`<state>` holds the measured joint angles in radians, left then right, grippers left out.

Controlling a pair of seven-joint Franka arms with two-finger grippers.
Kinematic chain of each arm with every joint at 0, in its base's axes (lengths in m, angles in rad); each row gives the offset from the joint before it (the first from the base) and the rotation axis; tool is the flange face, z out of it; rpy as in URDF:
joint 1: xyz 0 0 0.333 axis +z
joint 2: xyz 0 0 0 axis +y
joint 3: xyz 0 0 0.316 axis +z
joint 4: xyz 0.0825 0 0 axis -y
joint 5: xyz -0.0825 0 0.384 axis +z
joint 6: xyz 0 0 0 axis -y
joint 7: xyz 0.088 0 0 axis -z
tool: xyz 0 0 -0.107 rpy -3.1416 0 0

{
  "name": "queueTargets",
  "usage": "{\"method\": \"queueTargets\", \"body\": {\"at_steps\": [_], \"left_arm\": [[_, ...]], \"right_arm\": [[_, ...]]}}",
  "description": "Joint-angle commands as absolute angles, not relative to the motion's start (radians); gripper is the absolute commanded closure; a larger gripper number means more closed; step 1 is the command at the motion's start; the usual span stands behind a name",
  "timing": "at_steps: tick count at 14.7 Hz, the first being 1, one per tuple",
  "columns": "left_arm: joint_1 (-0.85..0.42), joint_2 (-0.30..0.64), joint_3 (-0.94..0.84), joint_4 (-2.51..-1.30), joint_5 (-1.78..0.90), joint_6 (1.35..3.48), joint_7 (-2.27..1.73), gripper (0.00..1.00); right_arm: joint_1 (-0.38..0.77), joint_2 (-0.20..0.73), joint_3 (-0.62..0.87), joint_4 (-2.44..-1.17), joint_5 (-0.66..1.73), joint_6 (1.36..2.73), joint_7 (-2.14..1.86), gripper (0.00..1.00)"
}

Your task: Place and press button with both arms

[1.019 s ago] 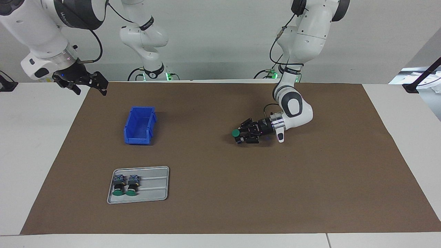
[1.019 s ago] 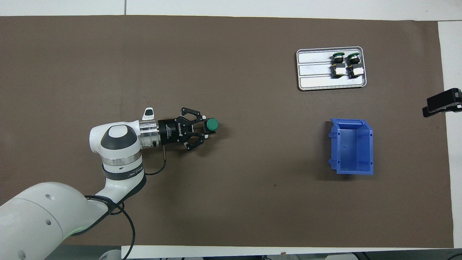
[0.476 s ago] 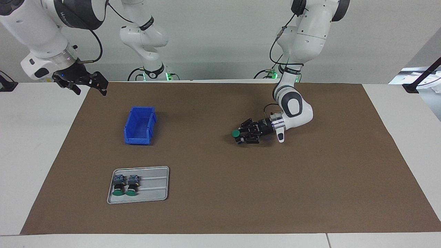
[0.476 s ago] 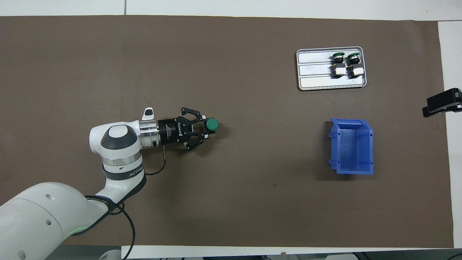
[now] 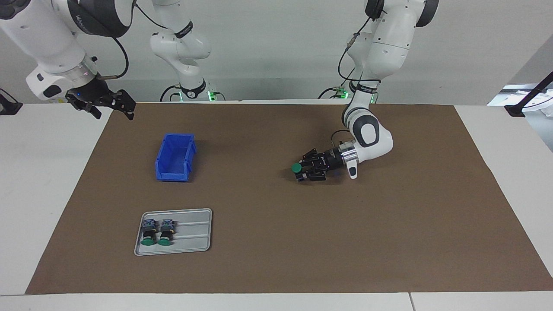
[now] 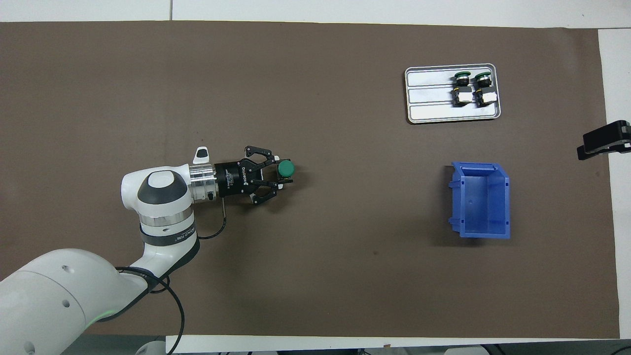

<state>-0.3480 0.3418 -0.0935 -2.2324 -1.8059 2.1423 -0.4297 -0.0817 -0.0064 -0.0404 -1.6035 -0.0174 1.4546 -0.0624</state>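
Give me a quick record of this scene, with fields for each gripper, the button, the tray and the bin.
left gripper: low over the mat's middle, around the button
button: green cap pointing up
right gripper: open, raised at the mat's edge, waiting
tray: two more buttons lying in it
bin: blue, nothing visible inside

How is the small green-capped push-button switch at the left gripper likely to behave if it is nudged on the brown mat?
The green-capped push-button switch looks rigid, so it would probably hold its shape. It seems to stand cap up at the left gripper; its wide round cap on a narrower neck suggests that it may tip. Tipped over, it would probably roll little, since its block is squared.
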Motion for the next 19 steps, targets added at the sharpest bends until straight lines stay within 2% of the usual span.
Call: {"method": "queueTargets", "body": {"at_steps": [1,6,15,17,19], "left_arm": [[-0.362,0.308,-0.083,-2.256,-1.815,2.169,-0.471,0.0],[-0.36,0.282,-0.083,-2.263,-1.81,2.172,-0.476,0.0],[-0.356,0.134,-0.081,-2.31,-1.666,2.233,-0.652,0.0],[-0.351,0.092,-0.08,-2.301,-1.573,2.235,-0.74,0.0],[-0.321,0.068,-0.08,-2.267,-1.366,2.224,-0.852,0.0]], "right_arm": [[-0.083,-0.032,-0.043,-1.634,-0.005,1.463,-0.08,0.02],[-0.083,-0.032,-0.043,-1.634,-0.005,1.463,-0.081,0.02],[-0.083,-0.032,-0.043,-1.634,-0.005,1.463,-0.081,0.02],[-0.083,-0.032,-0.043,-1.634,-0.005,1.462,-0.08,0.02],[-0.083,-0.032,-0.043,-1.634,-0.005,1.462,-0.08,0.02]]}}
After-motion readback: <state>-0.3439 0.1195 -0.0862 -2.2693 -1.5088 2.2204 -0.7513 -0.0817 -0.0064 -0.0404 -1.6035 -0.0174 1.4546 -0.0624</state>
